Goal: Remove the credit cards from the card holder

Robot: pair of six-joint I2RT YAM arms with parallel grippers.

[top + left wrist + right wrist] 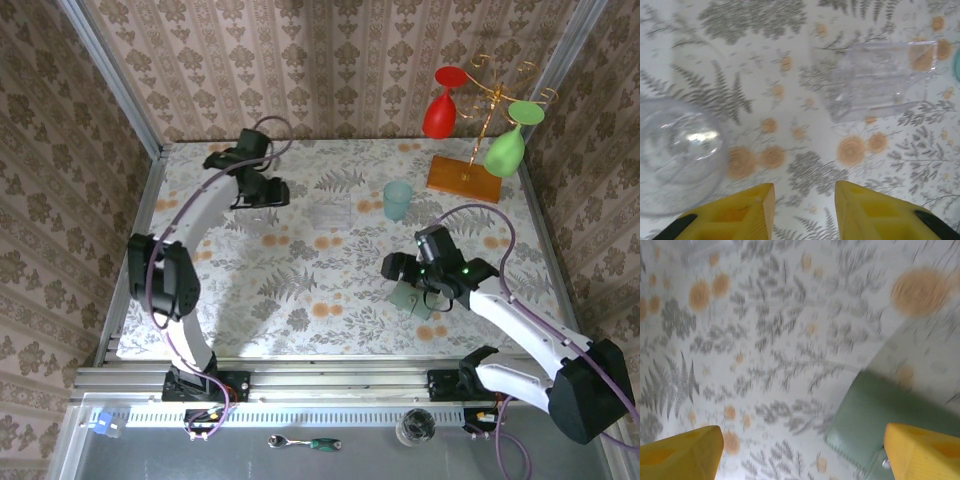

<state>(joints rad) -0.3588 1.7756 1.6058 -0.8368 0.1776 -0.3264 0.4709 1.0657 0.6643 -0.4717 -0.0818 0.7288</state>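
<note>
On the fern-and-flower patterned table [300, 290], the small flat sage-green card holder [410, 298] lies at about 4 o'clock from the table's middle, directly under the right arm's wrist. In the right wrist view the right gripper [802, 440] hangs open above it, its two yellow fingers [680, 452] set wide apart. The card holder sits at 4 o'clock in that view, flat on the table, and the 3 o'clock finger overlaps its lower corner; whether that finger touches it cannot be told. The space between the fingers is mostly bare tablecloth. The card holder looks shut, and its green outer face shows, with a strap and a metal snap. The left arm reaches to about 10 o'clock on the table. The left gripper [804, 190] is open too, with a moderate gap between its yellow fingers and nothing held between them. Ahead of it, at 9 o'clock in the left wrist view, rests a clear rounded plastic dome [677, 155], and at 1 o'clock a clear rectangular plastic box [880, 80] lies on the cloth, apart from the dome. A pale teal translucent cup [398, 200] stands upright at about 1 o'clock from the table's middle, well apart from the card holder. In the far corner at 1 o'clock, a gold wire rack on an orange base [465, 178] carries an inverted red wine glass [440, 110] and a green one [508, 148].
</note>
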